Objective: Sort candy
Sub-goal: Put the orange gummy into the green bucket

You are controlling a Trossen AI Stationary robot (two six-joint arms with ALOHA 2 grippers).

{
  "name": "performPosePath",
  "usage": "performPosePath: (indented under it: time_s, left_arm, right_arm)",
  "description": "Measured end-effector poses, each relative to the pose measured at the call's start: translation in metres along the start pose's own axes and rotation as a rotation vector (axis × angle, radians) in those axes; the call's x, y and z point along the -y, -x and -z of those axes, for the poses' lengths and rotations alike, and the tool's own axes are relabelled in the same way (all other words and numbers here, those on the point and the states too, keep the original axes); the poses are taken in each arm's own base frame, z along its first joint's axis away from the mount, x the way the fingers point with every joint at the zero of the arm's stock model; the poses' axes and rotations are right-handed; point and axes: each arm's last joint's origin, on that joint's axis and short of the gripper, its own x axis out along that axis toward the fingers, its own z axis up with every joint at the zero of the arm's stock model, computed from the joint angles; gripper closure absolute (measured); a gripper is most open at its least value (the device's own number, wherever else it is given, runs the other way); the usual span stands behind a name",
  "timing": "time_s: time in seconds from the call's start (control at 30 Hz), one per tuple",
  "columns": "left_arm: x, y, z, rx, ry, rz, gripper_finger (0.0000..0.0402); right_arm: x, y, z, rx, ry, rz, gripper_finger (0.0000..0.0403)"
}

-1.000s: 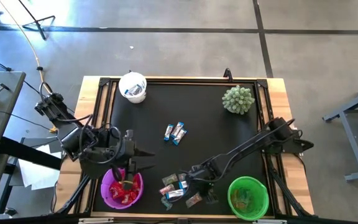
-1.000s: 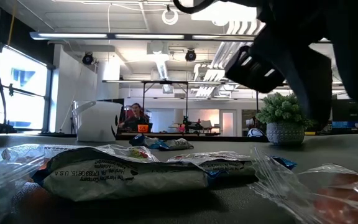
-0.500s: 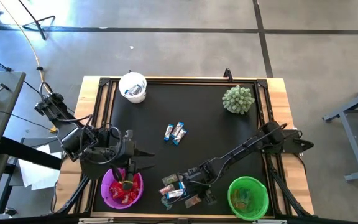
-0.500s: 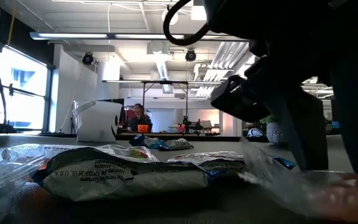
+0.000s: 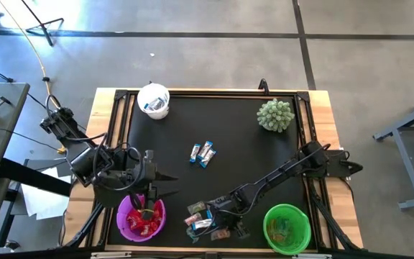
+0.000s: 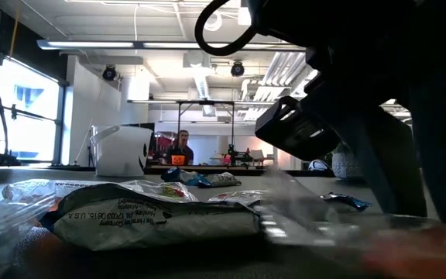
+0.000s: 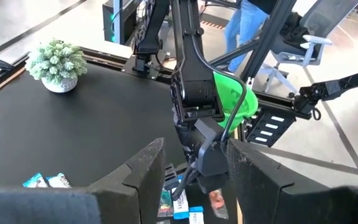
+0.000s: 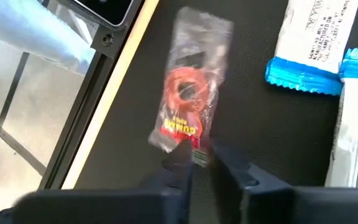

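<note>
Candy sorting is at the pick-up stage: the right gripper (image 8: 197,158) sits low over the near edge of the black surface (image 5: 236,144), its dark fingers pinched on the end of a clear-wrapped red candy (image 8: 188,112) lying flat beside blue-and-white mini bars (image 8: 312,46) in the near cluster (image 5: 208,218). Just right of it stands the green plastic bowl (image 5: 287,229); at near left, the left gripper (image 5: 148,208) hangs released over the purple bowl (image 5: 125,219) of shiny red packets. Farther off lie three loose mini bars (image 5: 202,152), a white cup (image 5: 154,101) and a spiky green plant (image 5: 275,115). Next move, likely: lift the packet cleanly and carry it to its matching bowl.
</note>
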Motion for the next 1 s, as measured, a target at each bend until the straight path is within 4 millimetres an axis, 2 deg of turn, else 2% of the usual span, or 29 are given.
performPosePath:
  time_s: [0.07, 0.13, 0.4, 0.53, 0.77, 1.0]
  left_arm:
    - [0.0, 0.0, 0.0, -0.004, 0.009, -0.003, 0.0243]
    - [-0.001, 0.0, 0.001, -0.008, 0.013, -0.006, 0.0243]
    - [-0.001, 0.0, 0.001, -0.012, 0.019, -0.009, 0.0243]
    - [-0.001, 0.0, 0.001, -0.012, 0.019, -0.009, 0.0243]
    - [-0.001, 0.0, 0.001, -0.012, 0.021, -0.009, 0.0243]
    - [-0.001, 0.0, 0.001, -0.012, 0.027, -0.009, 0.0243]
  right_arm:
    - [0.0, 0.0, 0.0, 0.0, 0.0, -0.004, 0.0385]
    - [0.0, 0.0, 0.0, -0.002, -0.006, -0.016, 0.0397]
    - [0.002, 0.002, 0.0, -0.01, -0.049, -0.035, 0.0401]
    - [0.004, 0.013, -0.003, 0.007, -0.095, -0.037, 0.0402]
    - [0.001, 0.054, -0.012, 0.088, -0.126, -0.029, 0.0403]
    - [-0.019, 0.115, -0.009, 0.12, -0.243, -0.036, 0.0403]
